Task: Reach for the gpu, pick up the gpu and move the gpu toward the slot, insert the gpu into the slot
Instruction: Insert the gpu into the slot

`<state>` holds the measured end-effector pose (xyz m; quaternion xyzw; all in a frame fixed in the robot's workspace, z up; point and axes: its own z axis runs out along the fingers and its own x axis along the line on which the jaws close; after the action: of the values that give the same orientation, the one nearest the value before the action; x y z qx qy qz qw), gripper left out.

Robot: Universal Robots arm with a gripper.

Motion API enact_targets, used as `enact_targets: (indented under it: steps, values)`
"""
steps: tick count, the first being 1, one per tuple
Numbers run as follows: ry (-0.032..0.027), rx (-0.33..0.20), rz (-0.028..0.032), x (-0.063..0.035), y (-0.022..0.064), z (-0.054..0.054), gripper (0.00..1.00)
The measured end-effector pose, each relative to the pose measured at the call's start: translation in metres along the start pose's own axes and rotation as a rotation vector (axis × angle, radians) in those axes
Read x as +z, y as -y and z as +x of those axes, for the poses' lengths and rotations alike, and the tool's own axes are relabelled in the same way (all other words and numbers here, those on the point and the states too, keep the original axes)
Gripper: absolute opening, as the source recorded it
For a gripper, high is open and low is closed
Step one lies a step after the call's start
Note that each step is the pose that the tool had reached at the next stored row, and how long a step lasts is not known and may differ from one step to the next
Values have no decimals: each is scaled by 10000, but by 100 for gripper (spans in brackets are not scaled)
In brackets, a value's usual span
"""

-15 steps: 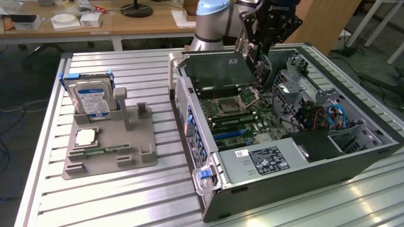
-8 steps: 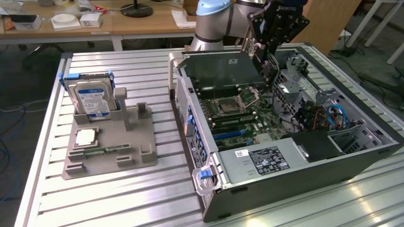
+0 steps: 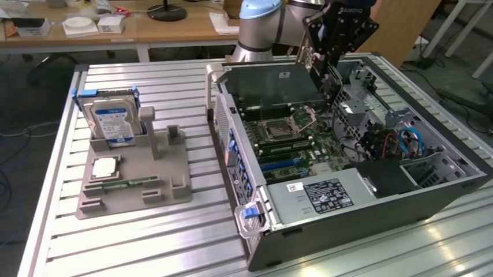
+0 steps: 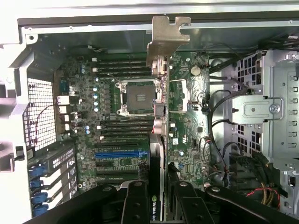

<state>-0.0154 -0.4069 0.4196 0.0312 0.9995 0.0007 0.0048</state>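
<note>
Exterior view: I see the gripper [image 3: 331, 57] above the far end of the open case [image 3: 370, 219], clamped partway closed on the gpu [image 3: 322, 70]. The card hangs edge-on over the motherboard [image 3: 297, 138], clear of it. On the tabletop [image 3: 154, 242], to the exterior view's left, the hard drive [image 3: 112, 118] stands upright in a grey holder [image 3: 146, 184].

Wrist view: the fingers [image 4: 135, 205] pinch the gpu [image 4: 159, 116] from both sides. Its metal bracket [image 4: 166, 39] points away from the gripper [image 4: 158, 198]. A blue slot [image 4: 117, 153] lies just beside the card's edge.

One gpu [image 4: 160, 116], one hard drive [image 3: 113, 120], one open computer case [image 3: 370, 214], one grey holder [image 3: 133, 197].
</note>
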Motion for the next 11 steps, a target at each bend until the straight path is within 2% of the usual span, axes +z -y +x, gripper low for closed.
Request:
enact_targets:
  steps: [11]
  values:
    - [0, -48, 0, 0, 0, 0, 26]
